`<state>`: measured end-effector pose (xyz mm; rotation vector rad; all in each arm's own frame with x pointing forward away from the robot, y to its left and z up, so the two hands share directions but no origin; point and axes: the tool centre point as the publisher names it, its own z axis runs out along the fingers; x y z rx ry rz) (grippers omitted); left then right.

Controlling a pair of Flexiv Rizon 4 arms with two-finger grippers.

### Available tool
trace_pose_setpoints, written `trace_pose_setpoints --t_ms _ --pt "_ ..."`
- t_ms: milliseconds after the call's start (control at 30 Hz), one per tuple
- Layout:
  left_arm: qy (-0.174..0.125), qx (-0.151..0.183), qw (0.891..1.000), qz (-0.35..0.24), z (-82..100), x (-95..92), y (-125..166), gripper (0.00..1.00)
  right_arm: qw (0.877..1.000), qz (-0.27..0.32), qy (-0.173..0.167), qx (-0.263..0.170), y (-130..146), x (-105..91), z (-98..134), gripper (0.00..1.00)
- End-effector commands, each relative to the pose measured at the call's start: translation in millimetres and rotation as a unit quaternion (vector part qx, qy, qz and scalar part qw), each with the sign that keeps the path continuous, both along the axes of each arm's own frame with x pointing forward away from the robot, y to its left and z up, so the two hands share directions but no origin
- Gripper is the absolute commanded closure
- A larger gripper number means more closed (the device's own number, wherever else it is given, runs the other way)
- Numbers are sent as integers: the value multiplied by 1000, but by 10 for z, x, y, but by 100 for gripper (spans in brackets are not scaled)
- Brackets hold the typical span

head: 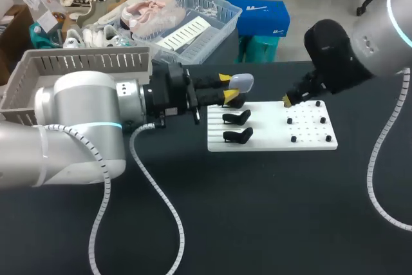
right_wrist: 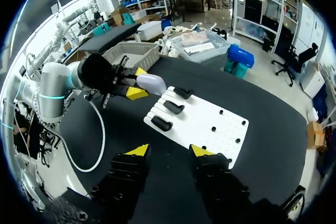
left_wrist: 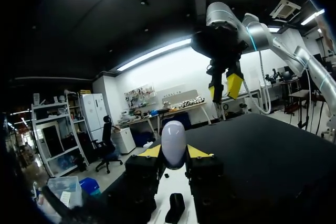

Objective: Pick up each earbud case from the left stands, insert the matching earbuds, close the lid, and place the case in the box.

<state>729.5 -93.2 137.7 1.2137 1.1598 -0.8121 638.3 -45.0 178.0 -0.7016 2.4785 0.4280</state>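
A pale, rounded earbud case (head: 242, 82) is held above the far left corner of the white board (head: 270, 134), with my left gripper (head: 226, 87) shut on it. In the left wrist view the case (left_wrist: 173, 137) stands upright between the yellow tips. Three empty black stands (head: 237, 118) remain on the board's left half. Small black pegs (head: 302, 120) dot its right half. My right gripper (head: 288, 100) hovers over the board's far edge. Its fingers stand open with nothing between them (right_wrist: 169, 150), and the board (right_wrist: 199, 121) lies ahead of them.
A grey slatted basket (head: 84, 62) sits at the table's back left, behind my left arm. The left arm's cable (head: 154, 191) loops over the dark tabletop in front. The right arm's cable (head: 380, 178) hangs at the right edge.
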Motion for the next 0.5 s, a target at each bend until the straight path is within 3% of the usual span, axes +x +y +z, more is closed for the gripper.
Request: trace_pose_setpoints --t_ms 33,333,500 --pt "3 -5 1000 6 85 70 305 100 996 19 -70 58 -151 -78 -37 56" --pt "4 1 998 56 148 267 817 100 985 74 -128 84 -235 -81 -48 56" --pt "0 7 996 92 169 378 1066 100 984 78 -133 90 -270 -43 -68 56"
